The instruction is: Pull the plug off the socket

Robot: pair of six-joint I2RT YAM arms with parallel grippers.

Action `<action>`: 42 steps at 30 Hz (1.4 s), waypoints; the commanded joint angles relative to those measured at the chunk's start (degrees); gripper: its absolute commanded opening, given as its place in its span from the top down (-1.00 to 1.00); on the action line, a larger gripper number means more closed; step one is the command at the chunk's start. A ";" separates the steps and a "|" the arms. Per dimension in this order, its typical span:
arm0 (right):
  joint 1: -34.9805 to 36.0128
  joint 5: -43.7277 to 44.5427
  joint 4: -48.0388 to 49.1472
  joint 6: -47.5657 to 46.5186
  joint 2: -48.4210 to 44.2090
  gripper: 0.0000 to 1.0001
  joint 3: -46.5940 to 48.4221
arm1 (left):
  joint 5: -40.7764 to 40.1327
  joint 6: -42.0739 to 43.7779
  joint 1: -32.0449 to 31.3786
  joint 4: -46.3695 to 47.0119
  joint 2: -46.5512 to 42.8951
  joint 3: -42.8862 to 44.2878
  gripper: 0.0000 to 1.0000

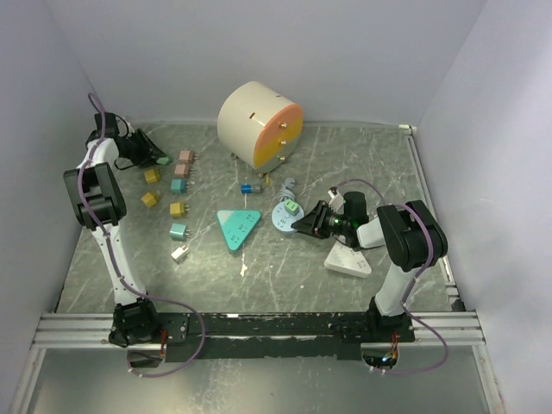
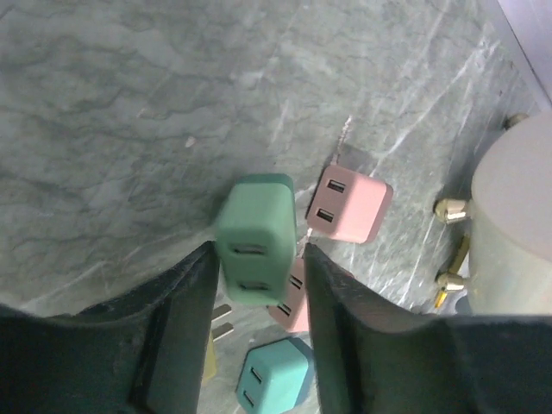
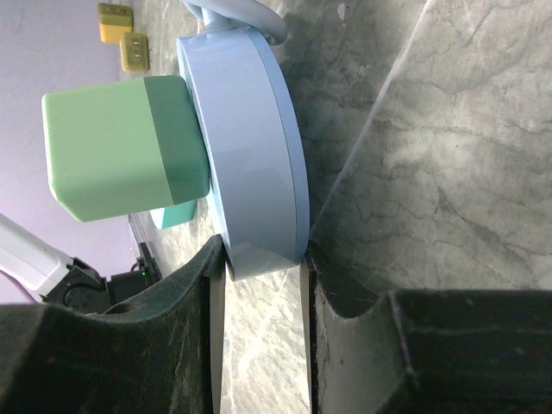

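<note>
A round light-blue socket point(image 3: 250, 147) lies near the table's middle, also seen from above as the socket point(image 1: 283, 217). A light-green plug point(image 3: 116, 147) is seated in its face, and the plug point(image 1: 293, 208) shows on top of it from above. My right gripper point(image 3: 263, 254) is shut on the socket's rim, one finger on each flat side. At the far left back, my left gripper point(image 2: 258, 247) is slightly open. A darker green plug point(image 2: 254, 237) sits blurred between its fingertips, with a thin gap on the right side.
A big cream and orange drum point(image 1: 259, 125) with brass pins stands at the back. A teal triangular block point(image 1: 238, 228) and a white block point(image 1: 348, 260) lie near the socket. Several loose pink, yellow and teal plugs point(image 1: 179, 185) lie left of centre. White walls close in three sides.
</note>
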 commanded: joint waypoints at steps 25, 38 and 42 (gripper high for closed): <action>-0.08 8.61 -9.66 -7.33 1.54 1.00 -1.69 | -2.69 -2.43 -25.49 21.69 -47.79 -47.39 -0.73; -0.08 7.57 -9.33 -7.37 1.87 1.00 -1.64 | -31.27 13.46 -59.33 14.51 -37.73 -36.62 -0.84; -0.09 7.50 -9.24 -7.33 1.56 1.00 -1.68 | -35.13 16.01 -63.24 9.73 -30.37 -27.66 -0.81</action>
